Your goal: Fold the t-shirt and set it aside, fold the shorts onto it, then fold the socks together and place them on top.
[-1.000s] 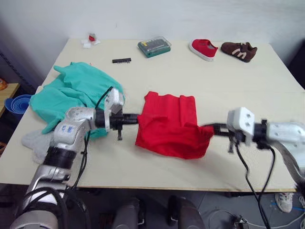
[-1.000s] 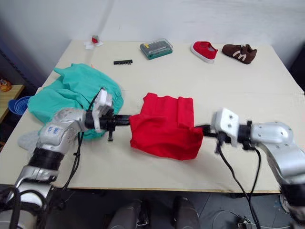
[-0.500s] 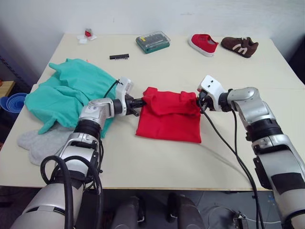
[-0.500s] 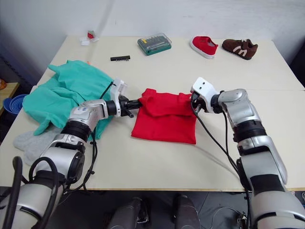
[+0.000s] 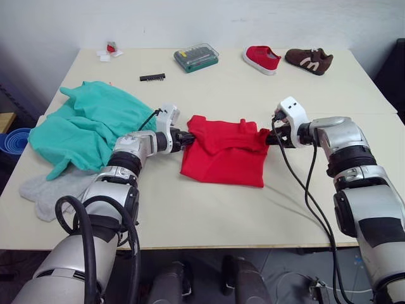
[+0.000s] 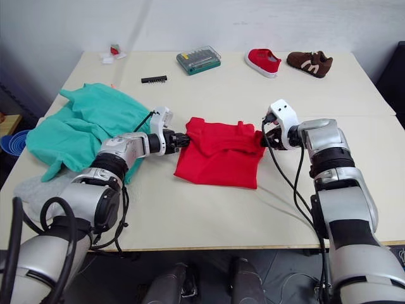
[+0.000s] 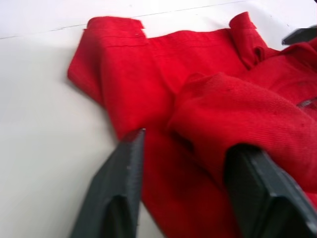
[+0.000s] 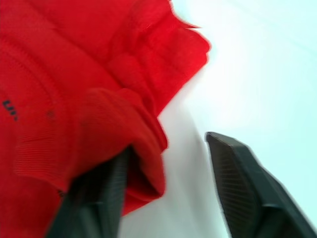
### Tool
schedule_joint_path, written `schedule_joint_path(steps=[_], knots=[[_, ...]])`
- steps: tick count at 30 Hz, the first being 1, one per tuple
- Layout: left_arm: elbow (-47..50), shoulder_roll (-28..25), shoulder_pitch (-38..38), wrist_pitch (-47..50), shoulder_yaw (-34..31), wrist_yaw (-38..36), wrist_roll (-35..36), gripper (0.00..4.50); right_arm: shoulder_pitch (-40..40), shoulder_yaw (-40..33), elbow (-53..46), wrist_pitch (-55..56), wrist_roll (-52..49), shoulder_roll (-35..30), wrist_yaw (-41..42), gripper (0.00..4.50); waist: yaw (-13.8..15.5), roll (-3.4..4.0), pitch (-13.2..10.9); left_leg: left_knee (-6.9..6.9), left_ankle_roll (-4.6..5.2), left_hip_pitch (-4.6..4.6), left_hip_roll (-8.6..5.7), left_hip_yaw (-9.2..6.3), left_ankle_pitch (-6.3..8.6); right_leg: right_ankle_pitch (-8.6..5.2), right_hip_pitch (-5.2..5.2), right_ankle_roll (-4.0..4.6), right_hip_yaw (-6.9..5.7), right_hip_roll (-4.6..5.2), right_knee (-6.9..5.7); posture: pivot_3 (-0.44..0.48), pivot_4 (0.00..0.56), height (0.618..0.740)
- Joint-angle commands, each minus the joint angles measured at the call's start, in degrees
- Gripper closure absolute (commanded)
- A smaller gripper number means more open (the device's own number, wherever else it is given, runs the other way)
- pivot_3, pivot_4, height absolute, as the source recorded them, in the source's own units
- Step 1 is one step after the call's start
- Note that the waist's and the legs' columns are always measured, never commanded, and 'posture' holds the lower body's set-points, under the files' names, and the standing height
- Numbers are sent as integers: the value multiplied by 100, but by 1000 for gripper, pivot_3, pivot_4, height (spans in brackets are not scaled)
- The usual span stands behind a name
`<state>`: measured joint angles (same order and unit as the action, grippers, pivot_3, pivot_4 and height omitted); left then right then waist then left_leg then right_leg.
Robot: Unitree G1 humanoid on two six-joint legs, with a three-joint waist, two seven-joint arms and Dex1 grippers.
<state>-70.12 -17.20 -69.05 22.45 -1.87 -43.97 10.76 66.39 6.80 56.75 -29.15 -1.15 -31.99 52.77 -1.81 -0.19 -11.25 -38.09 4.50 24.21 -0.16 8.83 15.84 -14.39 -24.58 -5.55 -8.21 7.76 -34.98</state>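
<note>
Lowered a second ago, the t-shirt (image 5: 224, 151) lies folded at frame centre; left gripper (image 7: 185, 186) and right gripper (image 8: 166, 191) jaws spread.

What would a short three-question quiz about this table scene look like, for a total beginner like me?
1. True or false: the t-shirt lies folded between the left gripper and right gripper.
2. Which lies at the robot's left: the shorts or the brown shoe?
3. Fill in: both grippers' fingers are ___.

Key: 1 true; 2 the shorts; 3 open.
</note>
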Motion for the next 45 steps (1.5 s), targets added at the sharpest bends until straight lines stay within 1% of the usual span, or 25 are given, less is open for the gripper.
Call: schedule_joint_path(steps=[1,3,4,5,8,11,13,16,18,20,22,25,28,30,32,33,34,35,38,41,45], knots=[[195,-246,-77,79,-84,-320,-64,1088,143,-238,-363,43,-137,-32,17,719,-11,0,0,0,-1,-1,1,2,0,0,-1,0,0,-1,-1,0,150,740],[378,-483,-98,204,-183,-564,21,479,9,-70,-882,41,59,-288,124,38,-27,2,-1,1,-1,-1,3,10,0,0,-8,0,7,-2,-3,0,150,740],[462,-580,-102,280,-216,-659,49,191,-55,-18,-1126,-43,115,-405,170,0,-26,4,-3,1,-2,2,3,14,0,0,-16,0,18,-2,-5,0,150,740],[558,-666,-98,354,-236,-741,69,36,-124,20,-1375,-147,158,-521,228,0,-25,4,-3,2,-2,7,3,20,0,0,-28,1,35,-2,-10,0,150,740],[994,-918,1,500,-216,-962,58,36,-498,132,-2296,-187,257,-940,502,0,-3,4,-3,5,-9,9,4,29,5,-2,-41,3,54,-2,-14,0,150,740],[1884,-1181,287,549,-120,-1382,109,36,-1123,25,-3492,-113,138,-1334,705,0,13,4,-3,6,-13,10,3,30,9,-2,-41,4,59,-2,-11,0,150,740],[3015,-1353,754,376,28,-1925,228,36,-1739,-196,-4399,-12,-64,-1493,755,0,17,4,-3,5,-15,10,3,34,12,-2,-44,3,62,-1,-13,0,150,740],[4726,-1639,1657,-19,346,-2693,356,36,-2724,-601,-5735,200,-542,-1535,859,0,20,4,-3,10,-23,7,5,41,16,-3,-46,6,67,-6,-11,0,150,740],[5533,-1832,2227,-553,635,-2994,210,36,-3421,-718,-6530,686,-722,-1602,1015,0,25,4,-3,7,-23,5,10,49,16,-4,-46,7,65,-13,-10,0,150,740],[5948,-1896,2642,-1092,849,-2980,-13,36,-4053,-750,-7138,1167,-755,-1637,1055,0,27,4,-3,7,-26,-6,17,51,18,-5,-38,9,75,-10,-9,0,150,740],[6049,-1901,2896,-1694,1024,-2903,-252,36,-4537,-700,-7487,1592,-666,-1582,928,0,33,4,-3,3,-47,-11,20,52,29,-5,-28,9,78,-6,-2,0,150,740],[5949,-1850,3016,-2408,1183,-2750,-515,36,-4918,-564,-7630,1989,-462,-1417,594,0,37,3,-2,0,-53,-23,21,49,37,2,-15,19,79,25,21,0,150,740],[5635,-1815,2992,-3211,1321,-2523,-866,36,-5083,-264,-7373,2780,122,-1378,276,0,47,3,-2,-3,-52,-25,20,45,36,8,-14,27,76,39,18,0,150,740],[5395,-1803,2936,-3581,1382,-2404,-1039,36,-5061,-122,-7151,3097,387,-1327,90,0,44,3,-2,-2,-52,-26,18,44,36,8,-15,27,76,44,17,0,150,740],[5087,-1806,2859,-3920,1461,-2328,-1210,427,-4958,22,-6838,3405,672,-1271,-104,0,41,3,-2,-1,-51,-24,18,45,36,8,-19,27,73,44,17,0,150,740],[4910,-1805,2816,-4110,1513,-2266,-1324,658,-4905,107,-6635,3578,851,-1260,-207,378,40,3,-2,-2,-50,-24,18,45,35,7,-19,28,70,43,14,0,150,740],[4691,-1776,2758,-4306,1575,-2140,-1478,959,-4859,215,-6364,3839,1080,-1272,-326,601,38,3,-2,-2,-45,-22,18,45,33,7,-19,28,66,42,11,0,150,740],[4514,-1731,2712,-4444,1615,-2043,-1571,1258,-4825,321,-6141,4078,1277,-1298,-415,925,40,3,-2,-2,-35,-21,17,46,27,7,-19,28,65,42,11,0,150,740],[4121,-1613,2600,-4688,1719,-1824,-1782,2276,-4745,416,-5702,4350,1561,-1245,-690,2030,38,2,-1,-4,-17,-21,15,44,17,7,-16,28,61,42,12,0,150,740],[3958,-1562,2578,-4820,1734,-1797,-1802,3276,-4682,436,-5552,4514,1628,-1229,-805,3107,38,1,-1,-7,-16,-24,15,39,18,7,-7,28,60,45,14,0,150,740],[3991,-1491,2662,-4792,1724,-1869,-1659,4475,-4724,416,-5600,4516,1564,-1218,-793,4467,38,1,-1,-8,-10,-24,16,36,15,7,-8,28,59,45,6,0,150,740]])
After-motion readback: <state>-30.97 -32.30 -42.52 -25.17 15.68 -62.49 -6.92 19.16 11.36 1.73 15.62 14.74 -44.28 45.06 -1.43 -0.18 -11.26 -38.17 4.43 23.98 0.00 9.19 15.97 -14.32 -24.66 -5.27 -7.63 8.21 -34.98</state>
